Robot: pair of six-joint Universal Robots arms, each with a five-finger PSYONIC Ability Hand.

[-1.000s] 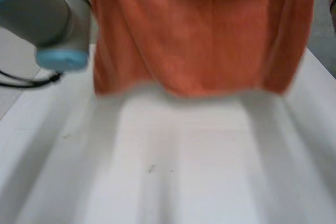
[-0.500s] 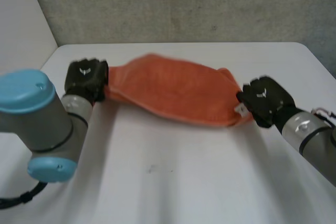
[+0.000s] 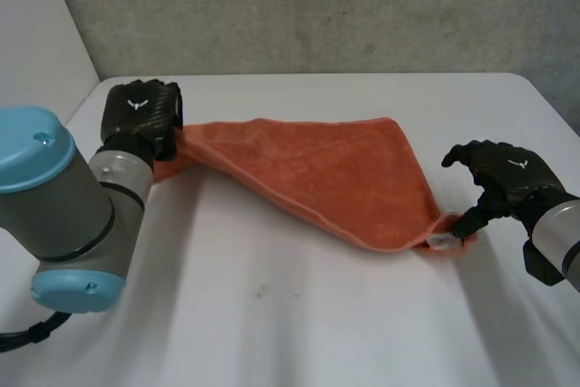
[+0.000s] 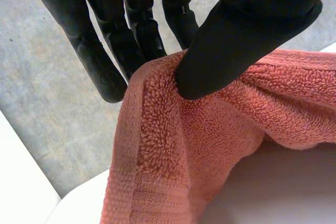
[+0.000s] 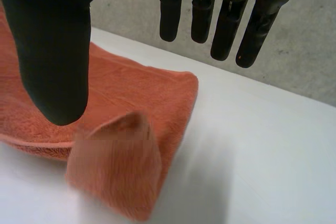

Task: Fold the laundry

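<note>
An orange towel (image 3: 335,178) lies stretched across the white table (image 3: 299,324), folded into a rough triangle. My left hand (image 3: 140,120) is at its far left corner, and in the left wrist view the thumb (image 4: 236,35) pinches the towel's (image 4: 173,150) hem against the fingers. My right hand (image 3: 503,177) hovers just right of the towel's near right corner (image 3: 442,240), open, with fingers spread. In the right wrist view the thumb (image 5: 50,51) and fingers (image 5: 226,19) stand apart above the loose, curled-up corner (image 5: 123,169), holding nothing.
My left arm's elbow with its blue cap (image 3: 54,215) stands over the table's near left. A grey wall (image 3: 317,6) rises behind the table's far edge. Bare table stretches in front of the towel.
The towel came down from hanging in front of the camera onto the table. My right hand has opened and let go of its corner, which dropped. The left hand keeps its pinch.
</note>
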